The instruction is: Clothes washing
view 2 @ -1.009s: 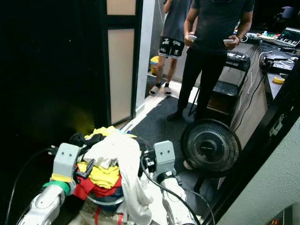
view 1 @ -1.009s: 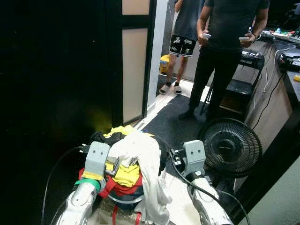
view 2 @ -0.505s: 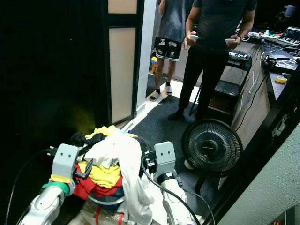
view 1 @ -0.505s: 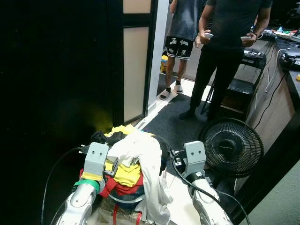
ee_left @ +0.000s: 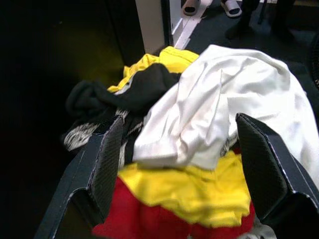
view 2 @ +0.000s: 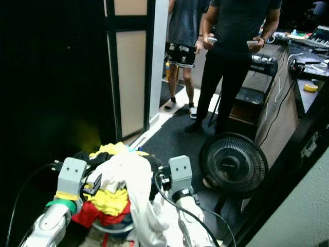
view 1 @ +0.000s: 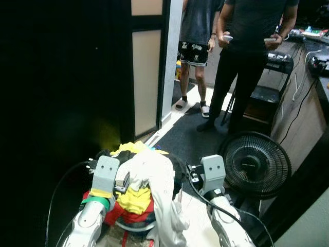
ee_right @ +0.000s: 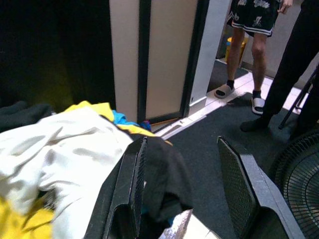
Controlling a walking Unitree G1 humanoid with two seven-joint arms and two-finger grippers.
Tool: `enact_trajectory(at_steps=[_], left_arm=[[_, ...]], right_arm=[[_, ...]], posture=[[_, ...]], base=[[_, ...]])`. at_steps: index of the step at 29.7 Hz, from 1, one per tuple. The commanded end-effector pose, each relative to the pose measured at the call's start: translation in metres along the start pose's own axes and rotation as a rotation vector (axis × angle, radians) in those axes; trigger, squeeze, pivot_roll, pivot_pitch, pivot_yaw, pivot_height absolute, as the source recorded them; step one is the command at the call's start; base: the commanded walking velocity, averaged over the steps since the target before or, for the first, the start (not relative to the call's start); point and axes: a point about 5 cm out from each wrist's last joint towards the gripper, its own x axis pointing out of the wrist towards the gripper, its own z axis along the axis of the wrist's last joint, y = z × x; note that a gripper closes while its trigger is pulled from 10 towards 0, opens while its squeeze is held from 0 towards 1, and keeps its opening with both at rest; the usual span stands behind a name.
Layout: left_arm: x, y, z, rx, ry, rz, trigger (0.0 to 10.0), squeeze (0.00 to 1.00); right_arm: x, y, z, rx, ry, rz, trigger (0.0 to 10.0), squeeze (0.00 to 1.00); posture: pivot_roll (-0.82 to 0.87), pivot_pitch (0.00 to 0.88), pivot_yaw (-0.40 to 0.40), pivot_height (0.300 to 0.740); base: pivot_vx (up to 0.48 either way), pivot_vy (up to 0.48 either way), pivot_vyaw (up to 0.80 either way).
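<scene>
Laundry pile (view 1: pixel 144 180), white shirt (ee_left: pixel 224 109) topmost over yellow, red and black clothes, sits between both grippers. Left gripper (ee_left: pixel 179 164) spreads its fingers wide around the pile; right gripper (ee_right: pixel 179 194) stands open beside it, perhaps touching black cloth. Beyond the pile: fan (view 1: pixel 254 163), two people (view 1: pixel 247 56).

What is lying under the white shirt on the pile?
Under the white shirt lie a yellow garment and a red one; a black one sits beside it. Anything deeper is covered.
</scene>
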Motion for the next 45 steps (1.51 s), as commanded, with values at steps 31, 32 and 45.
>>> enact_trajectory(at_steps=[31, 32, 45], left_arm=[[0.0032, 0.0000, -0.0056, -0.007, 0.029, 0.001, 10.0, 0.00], [0.0032, 0.0000, -0.0056, -0.007, 0.029, 0.001, 10.0, 0.00], [0.0033, -0.0013, -0.0056, -0.002, 0.028, -0.005, 10.0, 0.00]], right_arm=[[-0.0013, -0.0018, -0.0034, 0.001, 0.021, -0.010, 10.0, 0.00], [-0.0013, -0.0018, -0.0034, 0.001, 0.021, -0.010, 10.0, 0.00], [-0.0007, -0.0016, -0.0030, -0.001, 0.018, -0.007, 10.0, 0.00]], posture=[[0.00, 0.019, 0.017, 0.740], [0.00, 0.019, 0.017, 0.740], [0.00, 0.016, 0.017, 0.740]], base=[[0.197, 0.000, 0.00], [0.000, 0.000, 0.00], [0.000, 0.000, 0.00]])
